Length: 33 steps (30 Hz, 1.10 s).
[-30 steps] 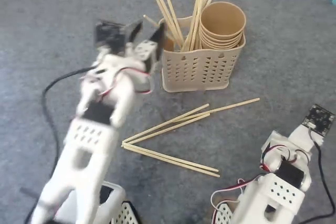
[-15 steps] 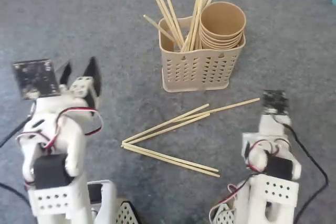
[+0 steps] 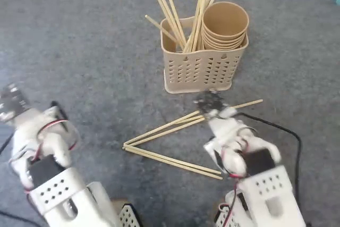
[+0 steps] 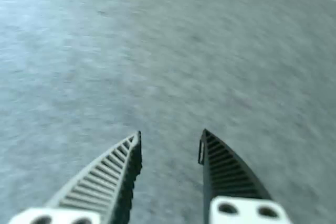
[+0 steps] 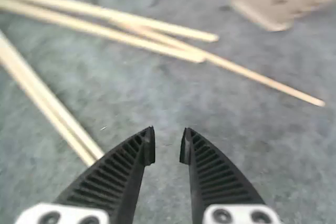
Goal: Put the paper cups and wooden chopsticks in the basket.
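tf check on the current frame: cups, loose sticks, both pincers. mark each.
1. The paper cups sit stacked inside the basket. True.
2. Nothing loose lies on the carpet. False: several chopsticks lie on it in front of the basket.
3. The right pincer grips a chopstick. False: it is slightly open with nothing between its fingers, above carpet beside the chopsticks.
4. The left pincer is open over bare carpet. True.

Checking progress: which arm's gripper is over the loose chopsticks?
The right gripper: it hangs over the loose chopsticks near the basket, while the left gripper faces carpet well off to the side.
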Each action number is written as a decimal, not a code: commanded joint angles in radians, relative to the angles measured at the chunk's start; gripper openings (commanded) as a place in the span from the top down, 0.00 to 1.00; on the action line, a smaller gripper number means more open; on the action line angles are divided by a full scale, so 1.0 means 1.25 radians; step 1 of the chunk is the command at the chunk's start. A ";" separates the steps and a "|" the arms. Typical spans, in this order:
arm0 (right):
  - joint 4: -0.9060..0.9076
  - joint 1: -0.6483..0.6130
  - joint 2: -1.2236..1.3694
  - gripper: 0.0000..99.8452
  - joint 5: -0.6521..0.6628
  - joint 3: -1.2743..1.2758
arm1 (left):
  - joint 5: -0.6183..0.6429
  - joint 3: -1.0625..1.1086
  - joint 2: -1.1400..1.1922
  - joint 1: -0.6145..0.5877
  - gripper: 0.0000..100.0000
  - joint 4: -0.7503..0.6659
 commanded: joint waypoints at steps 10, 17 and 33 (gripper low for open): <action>-0.021 -0.267 0.587 0.81 -0.058 -0.421 | 0.011 -0.025 -0.007 -0.122 0.83 -0.071; -0.098 -0.315 0.840 0.80 -0.055 -0.573 | 0.005 -0.073 -0.007 -0.129 0.82 -0.075; -0.099 -0.326 1.140 0.77 -0.012 -0.794 | -0.034 -0.380 0.436 -0.162 0.82 -0.074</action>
